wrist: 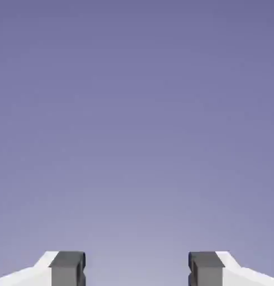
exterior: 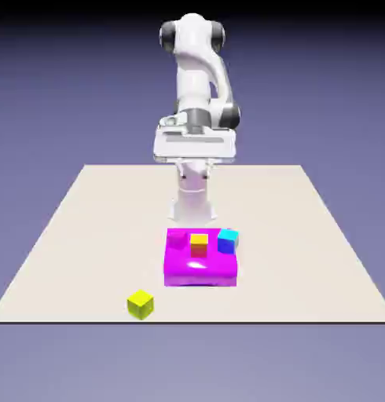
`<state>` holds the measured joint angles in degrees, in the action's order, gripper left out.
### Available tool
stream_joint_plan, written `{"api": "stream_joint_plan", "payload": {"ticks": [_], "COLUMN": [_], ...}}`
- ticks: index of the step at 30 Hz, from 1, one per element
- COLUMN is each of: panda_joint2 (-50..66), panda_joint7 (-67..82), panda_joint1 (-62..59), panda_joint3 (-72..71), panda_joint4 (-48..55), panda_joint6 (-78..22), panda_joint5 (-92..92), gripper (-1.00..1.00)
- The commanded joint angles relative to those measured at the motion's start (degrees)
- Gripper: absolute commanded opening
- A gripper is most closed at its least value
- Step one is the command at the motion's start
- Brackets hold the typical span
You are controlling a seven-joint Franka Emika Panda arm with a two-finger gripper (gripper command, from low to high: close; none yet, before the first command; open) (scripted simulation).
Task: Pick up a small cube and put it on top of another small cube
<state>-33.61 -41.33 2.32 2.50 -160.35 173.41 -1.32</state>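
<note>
The arm is holding its jaws (exterior: 195,174) high over the tabletop (exterior: 298,235), well above everything set out there, which is presumably keeping the fingers from knocking anything while the approach is being lined up. The jaws are standing spread with nothing between them, as the hand view is showing only plain backdrop past the two grey tips; that gap is likely meant for receiving a cube. The task's small cube, the lime-yellow one (exterior: 141,304), is sitting on the tabletop close to its near edge, toward the exterior view's left, apart from the magenta slab (exterior: 200,274). It is turning a corner toward the camera, so the jaws are probably needing a twist to meet two flat faces squarely. The slab is lying nearer the near edge than the far one, and is serving as a backdrop or low platform for a cube with a yellow top and red sides (exterior: 199,246), a blue cube (exterior: 228,241) by its far corner on the exterior view's right, and a small magenta cube (exterior: 177,239) by the opposite far corner. Those three are standing near one another, so a careless descent there could be nudging a neighbour.
</note>
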Motion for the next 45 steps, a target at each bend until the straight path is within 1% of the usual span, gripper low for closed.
{"api": "stream_joint_plan", "payload": {"ticks": [1, 45], "panda_joint2": [-0.79, -35.65], "panda_joint7": [0.94, 42.05], "panda_joint1": [1.35, 60.83], "panda_joint3": [2.08, 93.44], "panda_joint4": [0.54, 24.15], "panda_joint6": [-0.50, -22.37], "panda_joint5": [-1.10, -49.22], "gripper": [0.00, 0.00]}}
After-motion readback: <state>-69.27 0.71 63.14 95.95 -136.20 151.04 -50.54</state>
